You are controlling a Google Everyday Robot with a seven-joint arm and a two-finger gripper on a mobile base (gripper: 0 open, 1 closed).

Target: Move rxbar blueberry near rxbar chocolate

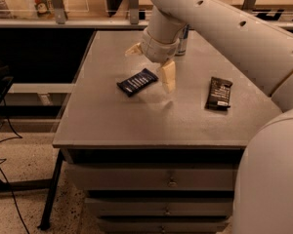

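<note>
Only one rxbar blueberry [137, 82] beside end effector [149, 70]

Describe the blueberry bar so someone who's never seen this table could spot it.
On the grey table, look just beneath the robot's open claw. The rxbar blueberry lies there at a slant, navy-blue wrapped, unlike the black-brown rxbar chocolate farther right in view.

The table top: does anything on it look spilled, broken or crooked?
Nothing is spilled or damaged. The navy-blue wrapped snack bar lies askew to the grey table edge, well apart from the black-brown wrapped bar. The robot's hand hovers open beside the blue bar.
</note>
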